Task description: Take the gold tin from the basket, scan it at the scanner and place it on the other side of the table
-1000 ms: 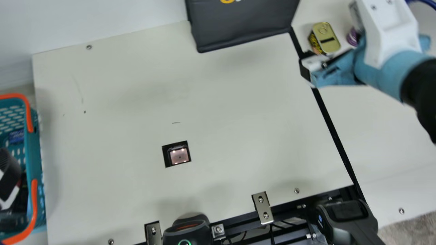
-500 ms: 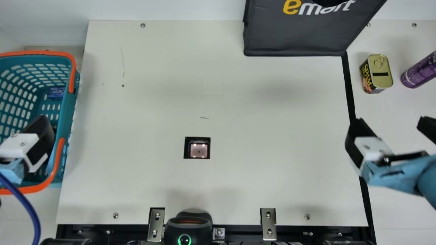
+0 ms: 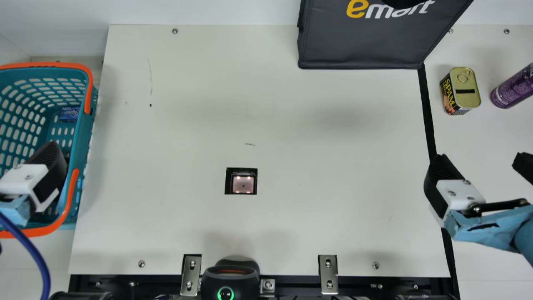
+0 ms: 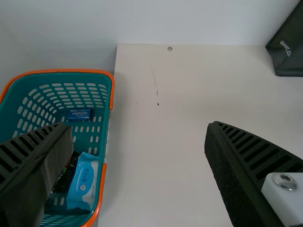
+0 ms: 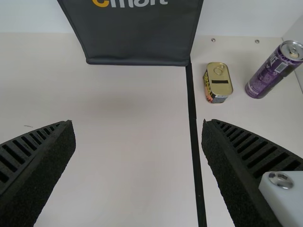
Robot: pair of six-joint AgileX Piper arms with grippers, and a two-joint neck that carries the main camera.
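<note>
The gold tin (image 3: 465,89) stands upright on the table's right side, past the black strip; the right wrist view also shows the tin (image 5: 219,80). Nearer the front edge, my right gripper (image 3: 481,160) is open and apart from it, with nothing between the fingers (image 5: 138,125). My left gripper (image 3: 49,166) is above the near part of the teal basket (image 3: 81,137); in the left wrist view the left gripper (image 4: 137,127) is open and empty. The scanner window (image 3: 243,184) lies bare in the tabletop.
A purple can (image 3: 513,86) stands right of the tin. A dark bag (image 3: 366,46) is at the back. The basket holds a blue box (image 4: 79,115), a light-blue packet (image 4: 83,182) and something dark. A black scanner device (image 3: 230,281) sits at the front edge.
The camera view has turned and shifted. My right gripper has drawn back from beside the tin toward the table's front and is apart from it; the tin stays on the right side.
</note>
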